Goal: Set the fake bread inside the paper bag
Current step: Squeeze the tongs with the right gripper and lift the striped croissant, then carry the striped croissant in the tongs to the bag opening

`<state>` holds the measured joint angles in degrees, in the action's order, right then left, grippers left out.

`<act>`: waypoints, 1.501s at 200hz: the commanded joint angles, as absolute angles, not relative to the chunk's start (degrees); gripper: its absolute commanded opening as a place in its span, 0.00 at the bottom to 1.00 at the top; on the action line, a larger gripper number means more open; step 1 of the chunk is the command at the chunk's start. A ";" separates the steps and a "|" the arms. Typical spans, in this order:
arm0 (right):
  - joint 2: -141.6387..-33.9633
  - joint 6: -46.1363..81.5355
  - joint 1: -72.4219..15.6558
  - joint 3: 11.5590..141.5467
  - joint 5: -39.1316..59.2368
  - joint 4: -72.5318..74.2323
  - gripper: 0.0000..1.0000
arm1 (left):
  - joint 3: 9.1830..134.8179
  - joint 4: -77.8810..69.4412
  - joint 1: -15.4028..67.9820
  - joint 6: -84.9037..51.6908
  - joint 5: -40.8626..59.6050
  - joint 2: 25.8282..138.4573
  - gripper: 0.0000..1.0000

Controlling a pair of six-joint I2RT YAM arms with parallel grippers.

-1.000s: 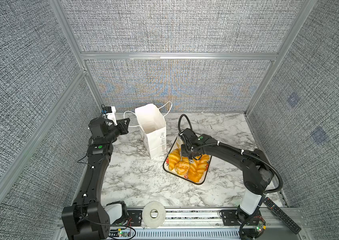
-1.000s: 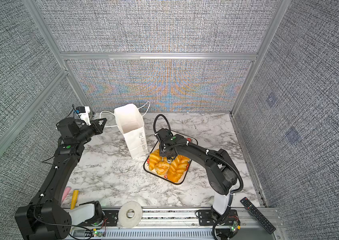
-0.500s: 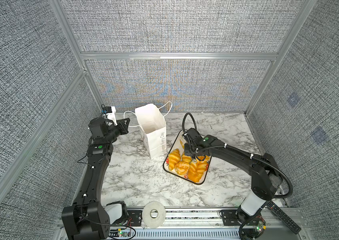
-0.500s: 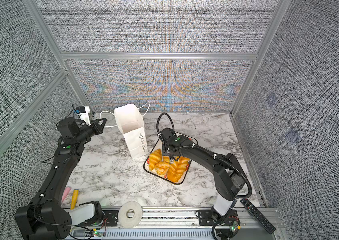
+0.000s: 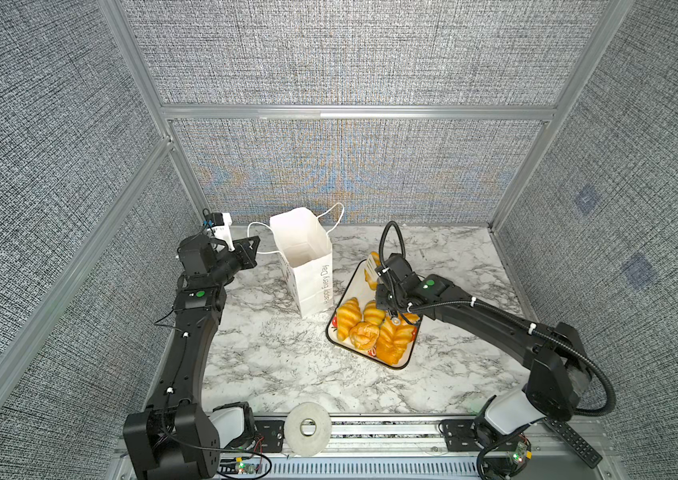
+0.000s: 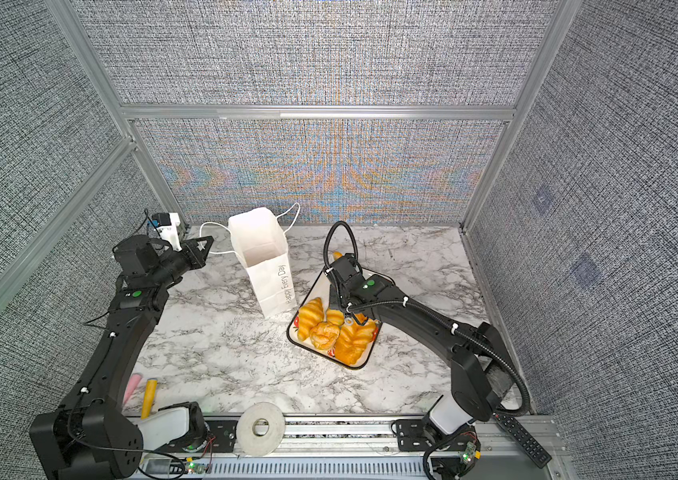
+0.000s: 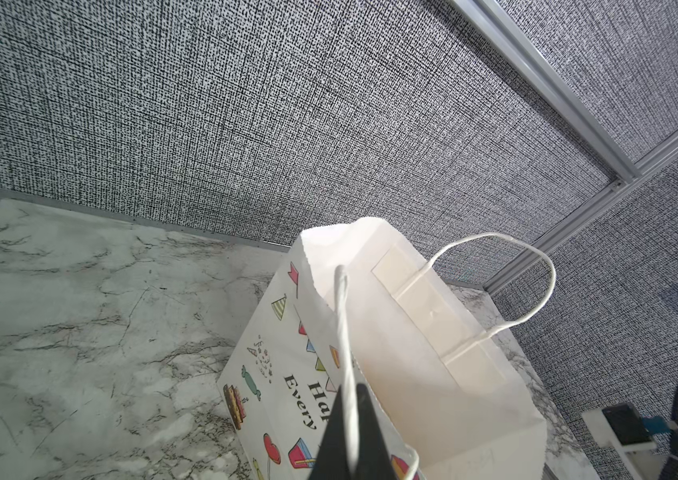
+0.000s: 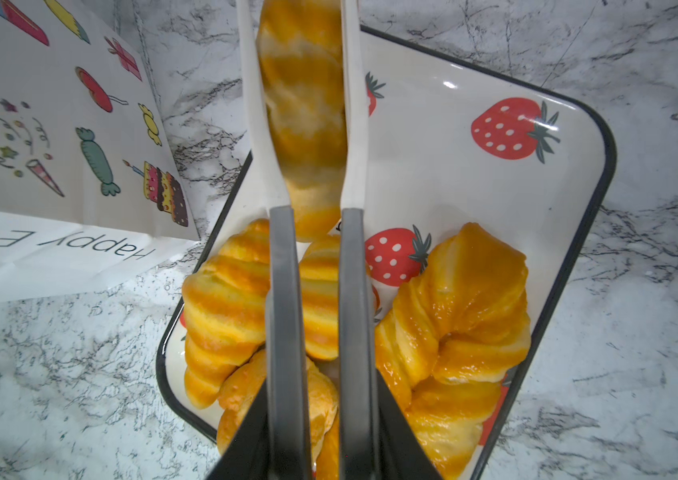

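The white paper bag point(image 5: 308, 266) point(image 6: 264, 266) stands open and upright on the marble table. My left gripper point(image 5: 255, 245) point(image 7: 350, 390) is shut on its near cord handle point(image 7: 343, 324), to the bag's left. My right gripper point(image 5: 369, 266) point(image 8: 302, 25) is shut on one long piece of fake bread point(image 8: 304, 116) point(image 5: 374, 258), held between the white fingers point(image 8: 354, 124) above the far end of the strawberry-print tray point(image 5: 356, 282) point(image 8: 453, 187). Several more glossy golden pieces of fake bread point(image 5: 370, 328) point(image 6: 333, 328) point(image 8: 462, 311) lie heaped at the tray's near end, just right of the bag point(image 8: 38, 124).
A roll of tape point(image 5: 308, 428) point(image 6: 260, 428) sits on the front rail. A black remote point(image 5: 570, 440) lies at the front right. A pink object point(image 6: 134, 384) and a yellow one point(image 6: 149, 397) lie by the left arm's base. Grey panel walls enclose three sides.
My right gripper has risen out of the heap with one piece of fake bread between its fingers and drawn back over the tray's far end. The left arm and bag have stayed put.
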<state>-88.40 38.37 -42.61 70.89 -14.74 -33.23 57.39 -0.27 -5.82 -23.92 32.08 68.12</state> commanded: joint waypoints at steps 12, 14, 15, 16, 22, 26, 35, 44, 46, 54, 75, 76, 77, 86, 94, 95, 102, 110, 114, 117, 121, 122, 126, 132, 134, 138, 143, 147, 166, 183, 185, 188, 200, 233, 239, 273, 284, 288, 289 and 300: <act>-84.57 38.32 -42.66 68.43 -16.26 -27.30 0.30 | 57.44 -0.79 -5.98 -23.25 32.65 68.09 0.00; -84.27 38.28 -42.70 68.33 -16.26 -27.04 0.30 | 57.47 -0.84 -5.98 -23.28 32.64 68.11 0.00; -84.15 38.30 -42.66 68.18 -16.22 -26.97 0.30 | 57.43 -0.81 -5.98 -23.29 32.67 68.07 0.00; -84.00 38.27 -42.65 68.10 -16.19 -26.80 0.30 | 57.41 -0.80 -6.02 -23.29 32.64 68.05 0.00; -83.10 38.17 -42.63 67.42 -16.10 -26.00 0.30 | 57.39 -0.84 -5.98 -23.29 32.65 68.07 0.00; -82.61 38.08 -42.63 66.98 -15.97 -25.43 0.30 | 57.39 -0.80 -5.95 -23.29 32.62 68.09 0.00; -81.30 37.87 -42.63 66.11 -15.76 -24.24 0.30 | 57.39 -0.79 -5.98 -23.29 32.61 68.08 0.00; -80.32 37.67 -42.63 65.35 -15.61 -23.13 0.30 | 57.40 -0.80 -5.98 -23.29 32.61 68.10 0.00; -79.93 37.70 -42.63 65.16 -15.57 -22.99 0.30 | 57.39 -0.79 -5.98 -23.29 32.61 68.09 0.00; -78.98 37.50 -42.71 64.51 -15.47 -22.07 0.30 | 57.40 -0.84 -5.98 -23.29 32.67 68.17 0.00; -76.52 36.77 -42.79 62.69 -14.74 -19.50 0.30 | 57.40 -0.81 -5.98 -23.29 32.66 68.05 0.00; -76.40 36.75 -42.79 62.59 -14.71 -19.33 0.30 | 57.40 -0.84 -5.98 -23.29 32.68 68.08 0.00; -76.26 36.70 -42.80 62.50 -14.69 -19.16 0.30 | 57.39 -0.86 -5.98 -23.29 32.69 68.14 0.00; -75.27 36.48 -42.80 61.61 -14.31 -17.90 0.30 | 57.40 -0.86 -5.97 -23.29 32.65 68.17 0.00; -74.37 36.27 -42.89 60.92 -14.08 -16.77 0.30 | 57.39 -0.81 -5.98 -23.29 32.62 68.10 0.00; -74.27 36.24 -42.89 60.83 -14.03 -16.65 0.30 | 57.44 -0.80 -5.98 -23.29 32.61 68.07 0.00; -73.53 36.08 -42.96 60.21 -13.68 -15.77 0.30 | 57.40 -0.84 -6.00 -23.29 32.61 68.11 0.00; -72.77 35.87 -43.07 59.71 -13.49 -14.91 0.30 | 57.44 -0.79 -5.98 -23.29 32.65 68.11 0.00; -72.40 35.72 -43.14 59.39 -13.37 -14.54 0.30 | 57.40 -0.79 -5.98 -23.29 32.61 68.08 0.00; -72.18 35.60 -43.20 59.17 -13.24 -14.14 0.30 | 57.39 -0.81 -5.98 -23.29 32.61 68.17 0.00; -71.81 35.44 -43.24 59.01 -12.96 -13.69 0.30 | 57.39 -0.79 -5.95 -23.29 32.61 68.16 0.00; -71.76 35.38 -43.29 58.95 -12.90 -13.61 0.30 | 57.39 -0.84 -5.96 -23.29 32.61 68.18 0.00; -71.47 35.26 -43.26 58.73 -12.64 -13.19 0.30 | 57.39 -0.85 -5.98 -23.29 32.61 68.17 0.00; -71.16 35.07 -43.32 58.50 -12.44 -12.81 0.30 | 57.43 -0.81 -5.98 -23.29 32.65 68.14 0.00; -71.03 35.07 -43.42 58.46 -12.41 -12.59 0.30 | 57.40 -0.80 -5.98 -23.29 32.62 68.19 0.00; -70.81 34.88 -43.49 58.30 -12.27 -12.29 0.30 | 57.41 -0.81 -5.98 -23.29 32.61 68.15 0.00; -70.54 34.65 -43.67 58.15 -12.17 -11.91 0.30 | 57.42 -0.81 -5.96 -23.29 32.61 68.15 0.00; -70.31 34.43 -43.81 58.02 -12.13 -11.63 0.30 | 57.44 -0.85 -5.98 -23.29 32.61 68.19 0.00; -69.58 33.68 -44.57 57.66 -11.95 -10.26 0.30 | 57.39 -0.79 -5.98 -23.25 32.61 68.05 0.00; -69.20 32.78 -45.46 57.61 -11.69 -9.32 0.30 | 57.39 -0.80 -5.98 -23.20 32.61 68.10 0.00; -69.18 32.67 -45.58 57.58 -11.69 -9.27 0.30 | 57.39 -0.79 -5.98 -23.20 32.61 68.07 0.00; -69.17 32.49 -45.73 57.65 -11.62 -9.07 0.30 | 57.39 -0.82 -5.98 -23.25 32.61 68.10 0.00; -69.10 31.86 -46.37 57.87 -11.69 -8.79 0.30 | 57.49 -0.81 -5.98 -23.20 32.57 68.08 0.00; -69.30 30.70 -47.67 58.84 -11.65 -8.34 0.30 | 57.39 -0.84 -5.98 -23.21 32.63 68.06 0.00; -69.34 30.52 -47.93 59.04 -11.53 -8.35 0.30 | 57.39 -0.83 -5.94 -23.23 32.61 68.10 0.00; -69.78 29.08 -49.63 60.45 -11.43 -8.02 0.30 | 57.39 -0.86 -5.98 -23.29 32.68 68.10 0.00; -69.94 28.51 -50.15 60.89 -11.30 -7.77 0.30 | 57.39 -0.82 -5.98 -23.29 32.73 68.18 0.00; -70.08 28.34 -50.32 61.11 -11.14 -7.74 0.30 | 57.50 -0.79 -5.93 -23.29 32.74 68.16 0.00; -70.11 28.28 -50.34 61.19 -11.11 -7.74 0.30 | 57.54 -0.79 -5.95 -23.29 32.72 68.18 0.00; -70.56 27.77 -50.79 62.01 -10.77 -7.88 0.30 | 57.42 -0.86 -5.98 -23.29 32.70 68.19 0.00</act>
<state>-70.08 29.52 -50.00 60.49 -11.44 -11.25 57.39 -0.27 -5.82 -23.86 32.08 68.12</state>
